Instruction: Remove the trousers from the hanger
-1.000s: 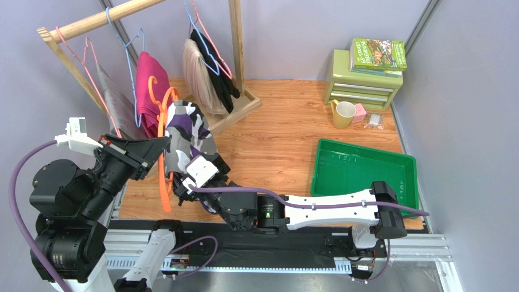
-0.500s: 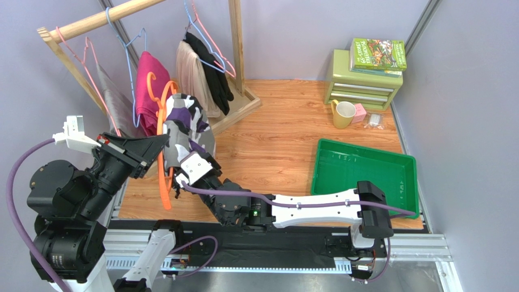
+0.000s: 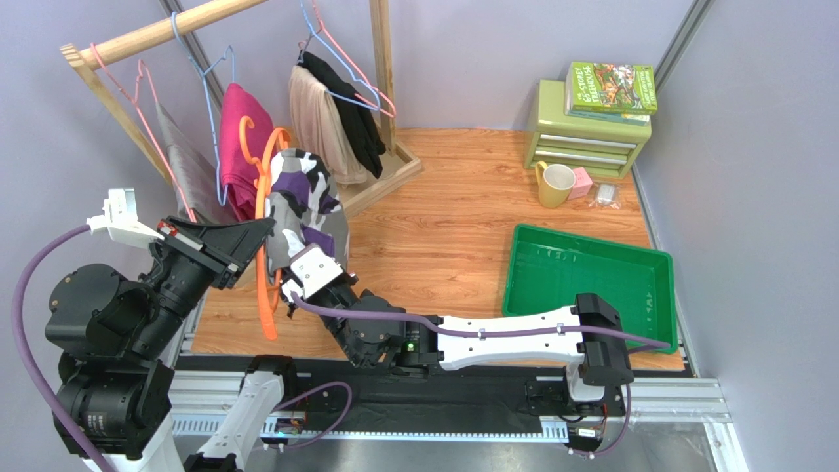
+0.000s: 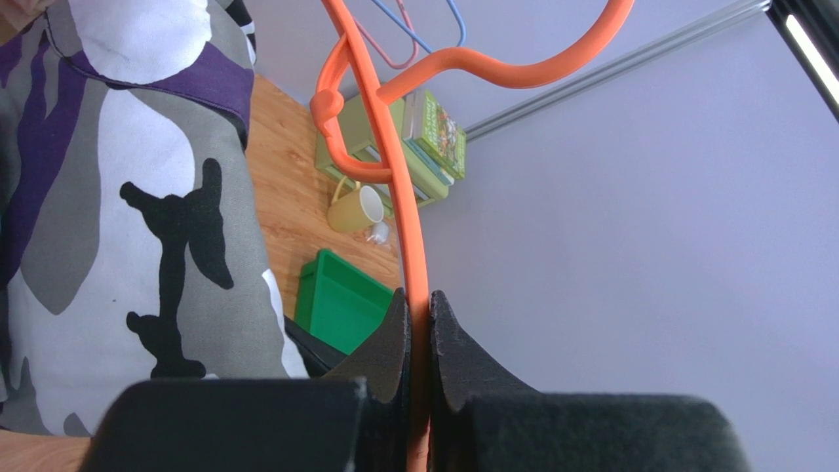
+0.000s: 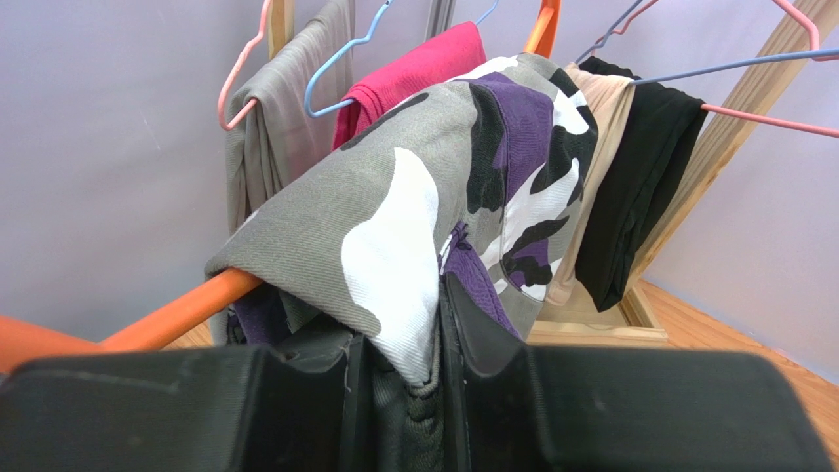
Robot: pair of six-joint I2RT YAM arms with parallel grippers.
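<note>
Orange in colour, the hanger (image 4: 412, 236) is held off the rail, in front of it and above the left part of the desk (image 3: 443, 226). In the top view its long axis runs from the hook, near the wooden rail (image 3: 167, 31), down towards the near edge. The thin bar is clamped between the pressed-together fingers of the left gripper (image 4: 418, 320).

The camouflage trousers (image 3: 300, 202) are draped over the hanger bar, folded across it, with both halves hanging downward. Their long axis lies roughly along the far-to-near line in the top view. The lower edge of the cloth is pinched by the right gripper (image 5: 438, 315), whose fingers are closed on the fabric.

The magenta trousers (image 3: 236, 138) are hung from the rail, just behind the hanger. A grey garment (image 3: 187, 162) is hung to their left. A beige garment (image 3: 320, 123) and a black garment (image 3: 356, 123) are hung to their right.

The desk is surfaced in wood grain. A green tray (image 3: 581, 285) is placed at the right. A green drawer unit (image 3: 586, 143), a book (image 3: 611, 87) on top of it and a mug (image 3: 557, 183) are set at the far right. The space is enclosed by plain lilac-grey walls.
</note>
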